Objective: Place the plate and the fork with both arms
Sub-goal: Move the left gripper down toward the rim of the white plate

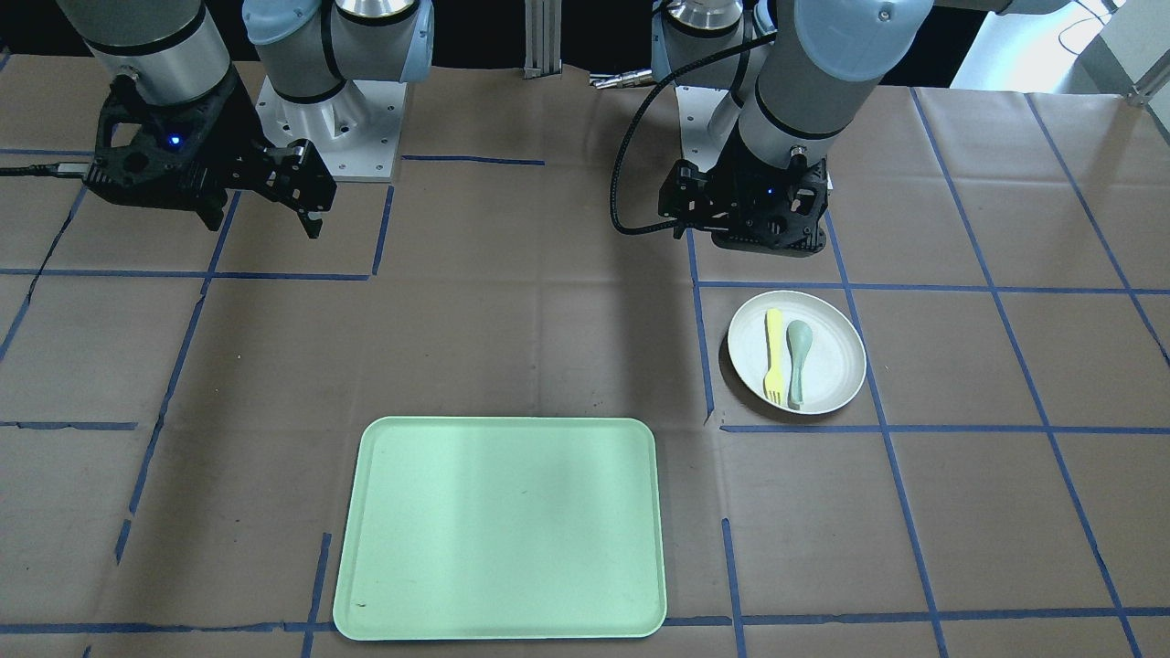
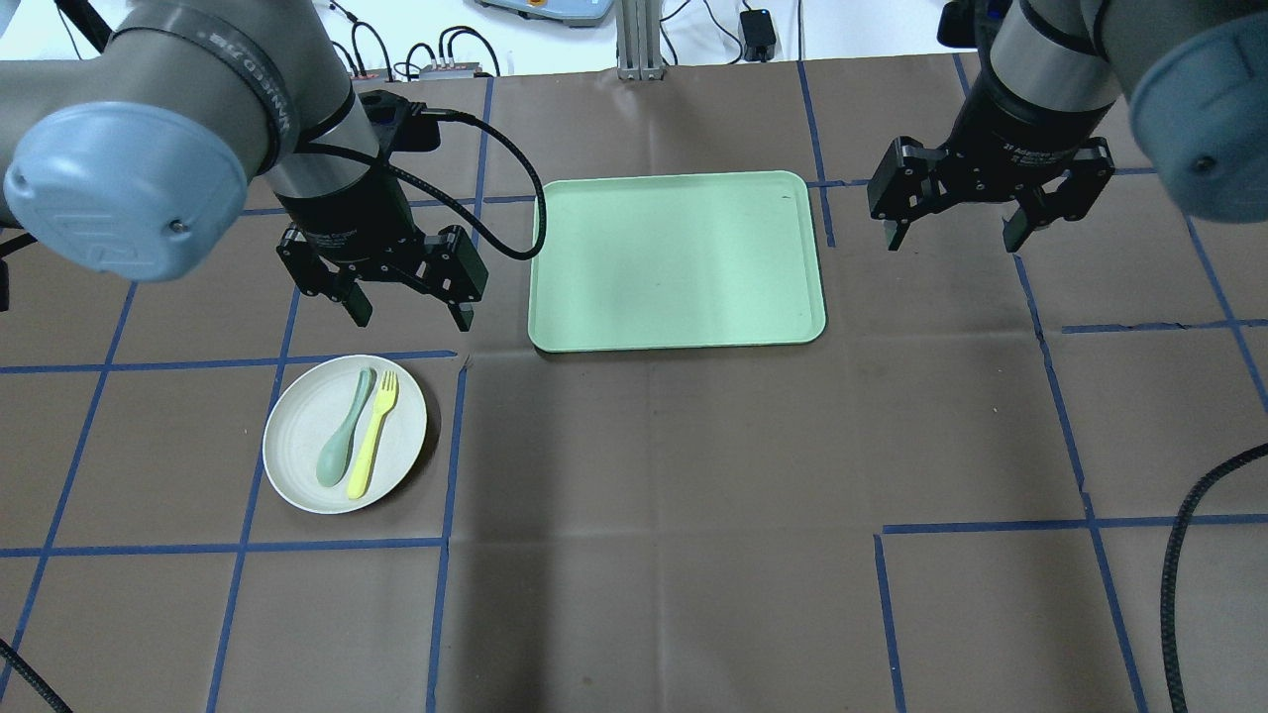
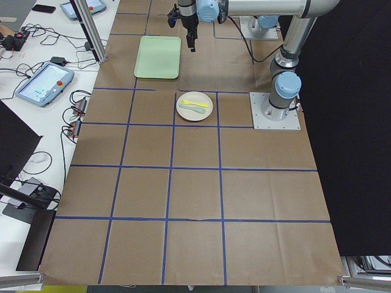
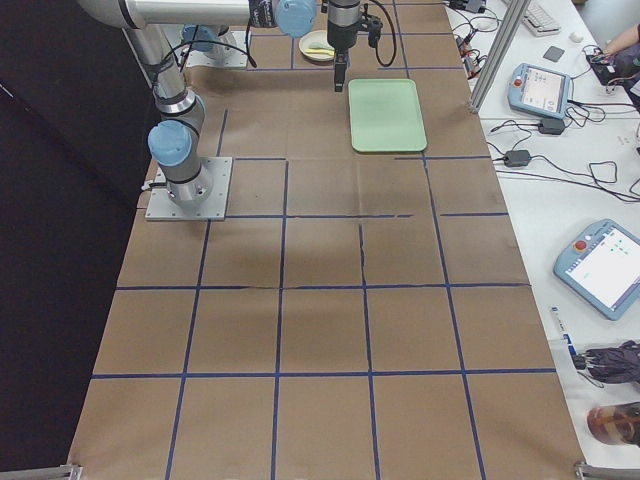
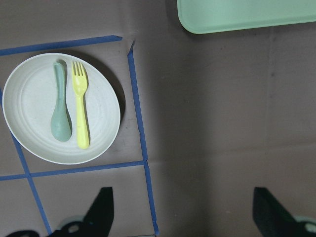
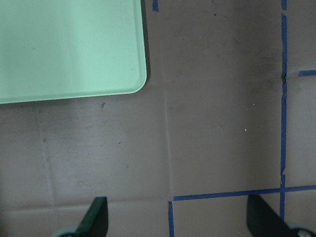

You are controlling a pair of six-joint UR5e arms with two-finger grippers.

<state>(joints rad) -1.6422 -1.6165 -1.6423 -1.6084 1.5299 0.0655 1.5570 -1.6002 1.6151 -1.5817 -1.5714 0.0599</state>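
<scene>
The off-white plate point(image 2: 297, 465) lies on the table at my left, with the pale-yellow fork point(image 2: 373, 433) and a grey-green spoon point(image 2: 342, 441) side by side on it. They also show in the front view: plate point(image 1: 836, 366), fork point(image 1: 773, 355). The left wrist view shows the plate point(image 5: 29, 113) and fork point(image 5: 80, 111) at upper left. My left gripper point(image 2: 411, 315) is open and empty, hovering just beyond the plate toward the tray. My right gripper point(image 2: 951, 238) is open and empty, to the right of the tray.
A mint-green rectangular tray point(image 2: 679, 259) lies in the middle far part of the table, between the two grippers; its corner shows in the right wrist view point(image 6: 64, 49). Brown paper with blue tape lines covers the table. Cables and teach pendants lie beyond the far edge.
</scene>
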